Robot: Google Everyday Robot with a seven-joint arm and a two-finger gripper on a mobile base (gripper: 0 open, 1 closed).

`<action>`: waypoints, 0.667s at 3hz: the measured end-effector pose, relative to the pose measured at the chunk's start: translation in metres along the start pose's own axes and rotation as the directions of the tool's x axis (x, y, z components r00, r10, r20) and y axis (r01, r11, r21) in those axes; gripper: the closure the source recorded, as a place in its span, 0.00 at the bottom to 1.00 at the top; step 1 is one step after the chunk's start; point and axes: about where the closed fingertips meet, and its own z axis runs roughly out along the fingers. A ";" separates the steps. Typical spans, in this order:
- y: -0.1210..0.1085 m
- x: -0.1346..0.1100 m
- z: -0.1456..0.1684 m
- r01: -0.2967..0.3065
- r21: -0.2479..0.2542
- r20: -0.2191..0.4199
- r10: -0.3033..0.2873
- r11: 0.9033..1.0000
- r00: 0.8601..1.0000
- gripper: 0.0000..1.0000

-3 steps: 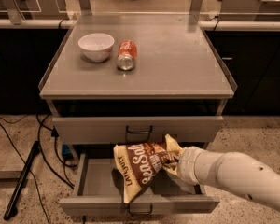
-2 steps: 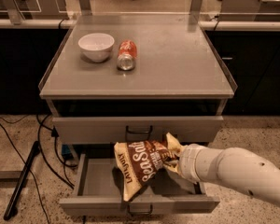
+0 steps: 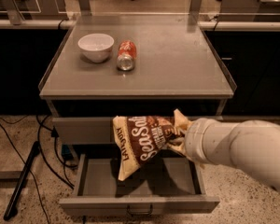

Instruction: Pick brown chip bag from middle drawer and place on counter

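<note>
Dark-brown and cream brown chip bag [image 3: 144, 141] with big white "Sea Salt" lettering, clamped at its crumpled cream right end in the off-white pincer [image 3: 176, 135], just above the plain grey middle drawer [image 3: 98, 183] with its small dark loop handle, at the tip of an off-white, faintly smudged arm [image 3: 238, 146]. Matte grey bench [image 3: 177, 64] with clear glassy side edges, bearing a plain white bowl [image 3: 96, 46] and an orange-red soda can [image 3: 126, 55] with white script and a silvery end. Speckled beige floor [image 3: 18, 139] beneath.

White bowl [image 3: 96, 46] beside orange soda can [image 3: 126, 56]
</note>
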 end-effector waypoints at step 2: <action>-0.053 -0.063 -0.068 0.058 0.124 -0.021 -0.056 0.991 0.998 1.00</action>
